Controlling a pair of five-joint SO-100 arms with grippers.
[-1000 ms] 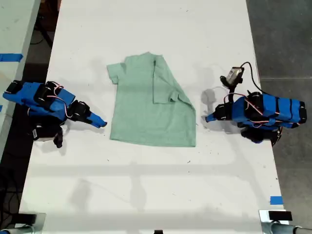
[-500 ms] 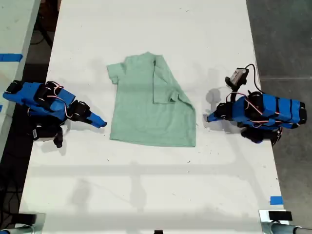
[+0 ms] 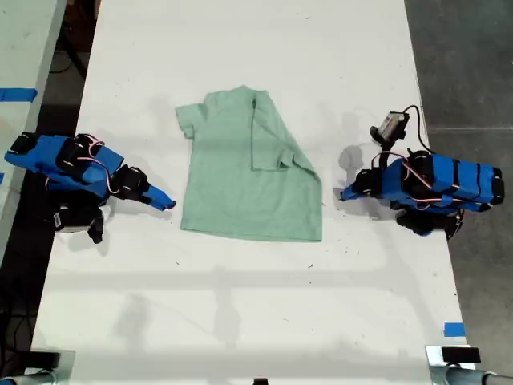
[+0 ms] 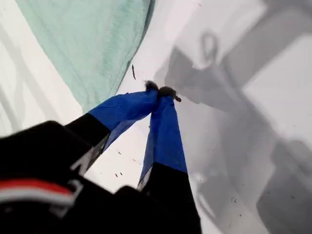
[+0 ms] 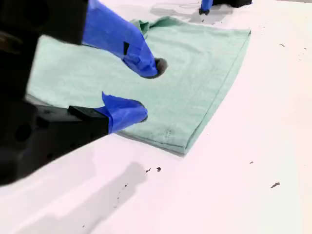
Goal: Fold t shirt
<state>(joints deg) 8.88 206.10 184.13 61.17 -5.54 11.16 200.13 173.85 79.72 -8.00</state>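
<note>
The pale mint-green t shirt [image 3: 240, 184] lies flat in the middle of the white table, with one sleeve and side folded in over the body. My first gripper [image 3: 343, 193] rests low at the shirt's edge on the exterior view's right. In the first wrist view my first gripper [image 4: 161, 91] is shut and empty, beside a corner of the t shirt [image 4: 92, 44]. My second gripper [image 3: 167, 204] sits at the shirt's edge on the exterior view's left. The second wrist view shows my second gripper [image 5: 147, 90] open, nothing between its jaws, facing the t shirt [image 5: 195, 63].
The white table [image 3: 256, 321] runs the length of the exterior view, with dark floor on both sides. Blue tape [image 3: 454, 329] marks the table near the exterior view's lower right. A second pale surface with blue tape [image 3: 16, 94] stands at the exterior view's left edge.
My first gripper has drawn back slightly toward the exterior view's right and its wrist has turned a little. The t shirt and my second gripper have not moved.
</note>
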